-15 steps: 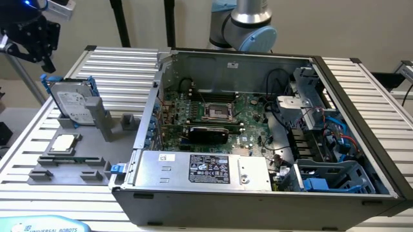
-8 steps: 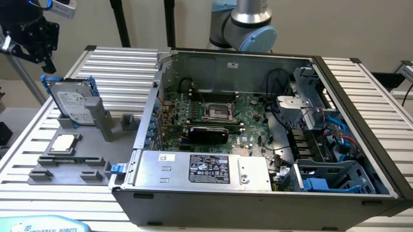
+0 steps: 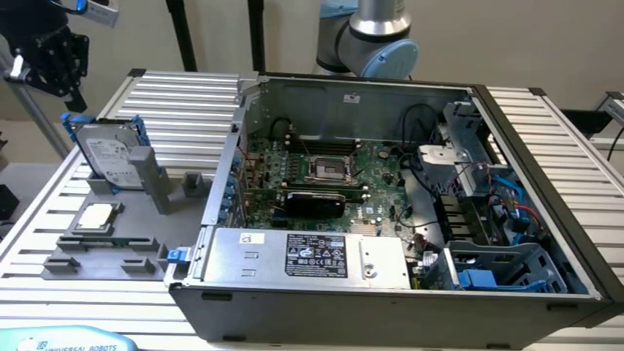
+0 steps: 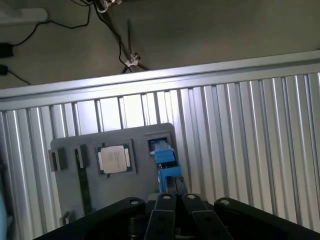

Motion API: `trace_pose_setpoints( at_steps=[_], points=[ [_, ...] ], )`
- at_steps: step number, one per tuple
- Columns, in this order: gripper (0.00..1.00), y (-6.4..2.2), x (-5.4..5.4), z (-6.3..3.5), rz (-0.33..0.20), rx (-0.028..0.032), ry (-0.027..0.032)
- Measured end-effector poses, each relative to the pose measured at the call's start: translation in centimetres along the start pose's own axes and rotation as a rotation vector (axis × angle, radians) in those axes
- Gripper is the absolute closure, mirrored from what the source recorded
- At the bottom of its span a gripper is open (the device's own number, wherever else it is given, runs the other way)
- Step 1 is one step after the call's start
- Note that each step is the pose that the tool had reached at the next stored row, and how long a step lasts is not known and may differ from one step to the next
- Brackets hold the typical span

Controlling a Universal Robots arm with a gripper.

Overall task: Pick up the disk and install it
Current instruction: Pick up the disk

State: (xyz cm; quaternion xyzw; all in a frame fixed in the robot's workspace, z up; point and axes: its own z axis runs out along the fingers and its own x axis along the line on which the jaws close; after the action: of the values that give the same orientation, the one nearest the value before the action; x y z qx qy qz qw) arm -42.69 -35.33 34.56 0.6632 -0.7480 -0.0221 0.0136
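Plain beige wall (image 3: 546, 44) behind a ribbed aluminium table (image 3: 185, 95), dull grey floor (image 4: 225, 30) beyond

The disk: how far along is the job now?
Done: nothing yet; the disk stands in its grey holder beside the open computer case. In hand: the gripper hangs above it, fingers shut, holding nothing. Left: picking it up and installing it.

Exterior view: computer case (image 3: 351, 99) sitting on table (image 3: 185, 95), centre to three o'clock, fixture plate (image 3: 137, 210) lying beside it at nine o'clock, disk (image 3: 109, 152) standing on edge at plate's far end, chip (image 3: 95, 217) lying before it, power supply (image 3: 302, 256) sitting in case at six o'clock, motherboard (image 3: 322, 157) lying behind.
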Motion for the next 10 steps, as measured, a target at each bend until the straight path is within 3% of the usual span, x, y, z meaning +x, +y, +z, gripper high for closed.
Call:
trace_pose_setpoints(
  at_steps=[6,10],
  points=[
    [0.89,-0.01,0.0,0.07,-0.088,-0.0005,0.0066],
    [0.88,-0.01,0.0,0.08,-0.098,-0.0005,0.0072]
  ],
)
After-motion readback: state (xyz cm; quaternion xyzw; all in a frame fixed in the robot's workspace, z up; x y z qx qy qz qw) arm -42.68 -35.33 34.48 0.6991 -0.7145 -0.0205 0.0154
